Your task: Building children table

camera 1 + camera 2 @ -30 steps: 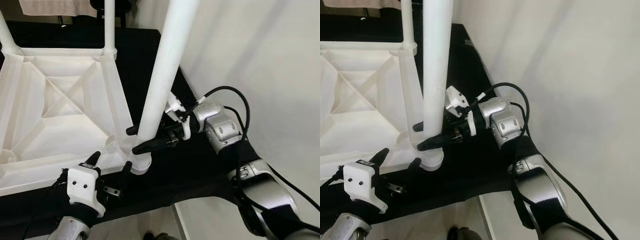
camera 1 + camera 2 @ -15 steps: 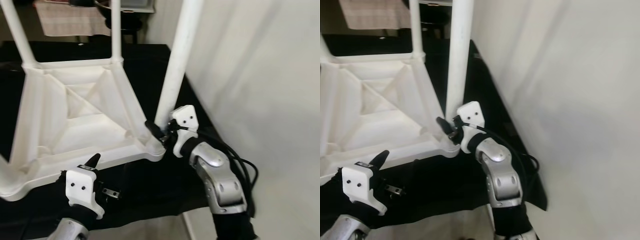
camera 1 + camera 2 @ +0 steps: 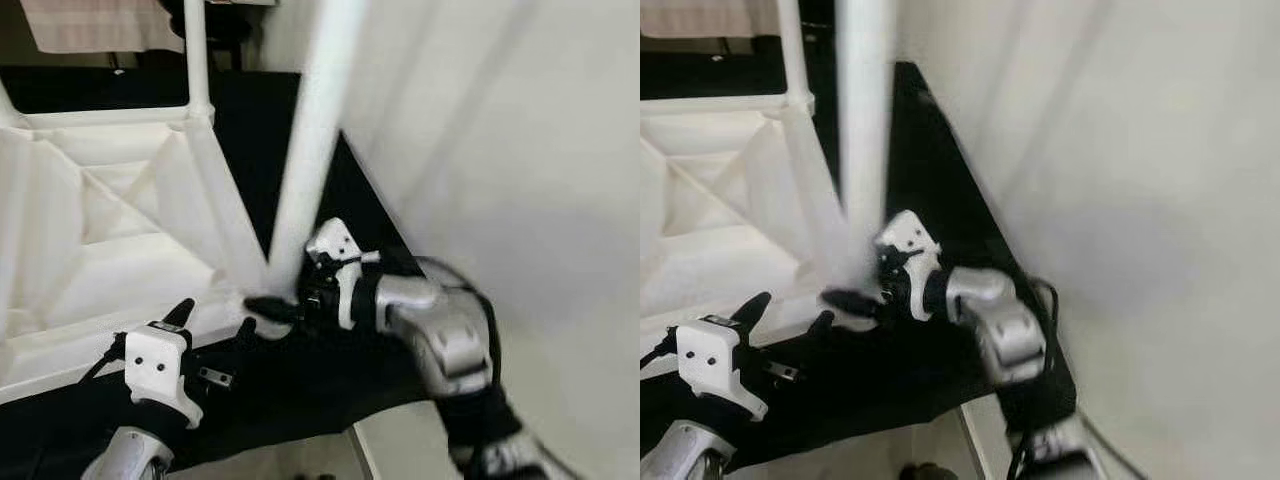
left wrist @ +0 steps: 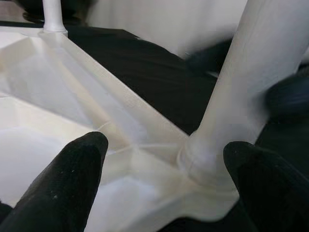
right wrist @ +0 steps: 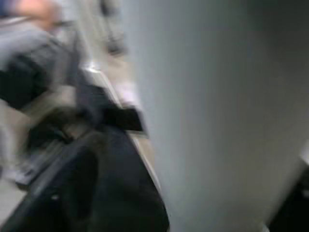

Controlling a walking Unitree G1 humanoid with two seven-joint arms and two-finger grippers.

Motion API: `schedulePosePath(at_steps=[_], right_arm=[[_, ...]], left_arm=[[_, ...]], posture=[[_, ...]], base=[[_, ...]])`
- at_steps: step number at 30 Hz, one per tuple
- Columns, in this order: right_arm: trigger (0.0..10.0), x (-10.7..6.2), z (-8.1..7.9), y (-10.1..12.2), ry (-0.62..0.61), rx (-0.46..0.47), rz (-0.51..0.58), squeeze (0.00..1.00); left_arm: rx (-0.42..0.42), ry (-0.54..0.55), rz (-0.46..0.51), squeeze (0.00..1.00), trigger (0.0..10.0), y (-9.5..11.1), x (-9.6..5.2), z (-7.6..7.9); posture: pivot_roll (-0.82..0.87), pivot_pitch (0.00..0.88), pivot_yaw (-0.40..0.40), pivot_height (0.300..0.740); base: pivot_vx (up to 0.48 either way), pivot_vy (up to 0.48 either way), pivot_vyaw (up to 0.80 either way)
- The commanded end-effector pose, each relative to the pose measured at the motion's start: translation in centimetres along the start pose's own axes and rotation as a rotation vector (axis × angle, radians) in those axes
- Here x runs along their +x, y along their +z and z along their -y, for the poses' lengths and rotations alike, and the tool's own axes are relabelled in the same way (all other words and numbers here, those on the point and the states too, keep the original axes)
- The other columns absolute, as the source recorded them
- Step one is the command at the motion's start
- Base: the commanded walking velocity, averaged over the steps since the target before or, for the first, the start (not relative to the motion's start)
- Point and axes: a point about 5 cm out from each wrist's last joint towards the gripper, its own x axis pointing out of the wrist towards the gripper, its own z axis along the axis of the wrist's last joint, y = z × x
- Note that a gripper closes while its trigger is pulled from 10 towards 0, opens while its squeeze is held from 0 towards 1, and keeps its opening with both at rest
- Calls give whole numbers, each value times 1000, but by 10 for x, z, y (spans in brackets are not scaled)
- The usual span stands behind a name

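Here the white children's table [image 3: 120, 240] lay upside down on a black cloth [image 3: 330, 380], its ribbed underside facing up and its legs pointing upward. The nearest leg [image 3: 305, 150] rose from the corner socket [image 4: 205, 162] closest to the robot, beside a pale wall [image 3: 520, 180].

The right gripper [image 3: 272, 305] reached in from the right at the lower part of that leg, its black fingers [image 3: 845, 300] on either side of the leg a little above the socket. Motion blur smeared this arm, and the right wrist view gave only a close, blurred expanse of the leg [image 5: 217, 111] with a dark finger [image 5: 82, 188] beside it, so I could not tell whether the fingers were clamped on the leg or merely set around it.

The left gripper [image 3: 212, 322] sat low at the near edge of the tabletop, just beside the same corner. Its two black fingertips [image 4: 79, 169] were spread wide apart and held nothing; in the left wrist view they framed the corner socket and the leg's base [image 4: 260, 72], one tip over the white underside and the other toward the black cloth, neither clearly touching the plastic.
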Motion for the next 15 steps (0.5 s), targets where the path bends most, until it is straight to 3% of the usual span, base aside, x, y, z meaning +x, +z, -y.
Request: schedulePosePath(at_steps=[1, 4, 5, 7, 12, 13, 15], right_arm=[[10000, 4, 1, -3, 97, -60, -24, 1000], [10000, 6, 4, 0, 120, -57, -25, 969], [10000, 13, 11, 6, 156, -73, -22, 55], [10000, 16, 13, 9, 171, -76, -24, 0], [10000, 25, 19, 14, 211, -89, -30, 0], [3333, 25, 20, 15, 235, -84, -27, 0], [3333, 25, 20, 15, 250, -79, -26, 0]], left_arm=[[-8, -8, -22, 0, 10000, -5, -2, 3], [-8, -7, -23, 0, 10000, -5, -2, 3], [-6, -6, -25, 0, 10000, -6, -2, 4], [-6, -5, -26, 0, 10000, -6, -2, 4], [-5, -5, -28, 0, 10000, -7, -3, 5], [-5, -5, -29, 0, 10000, -7, -3, 5], [-5, -6, -29, 0, 10000, -7, -4, 6]], posture=[[30, 132, -194, 740], [37, 128, -196, 740], [47, 125, -197, 740], [52, 122, -198, 740], [60, 120, -199, 740], [61, 120, -200, 740], [60, 120, -199, 740]], base=[[0, 0, 0], [0, 0, 0], [0, 0, 0], [0, 0, 0], [0, 0, 0], [0, 0, 0], [0, 0, 0]])
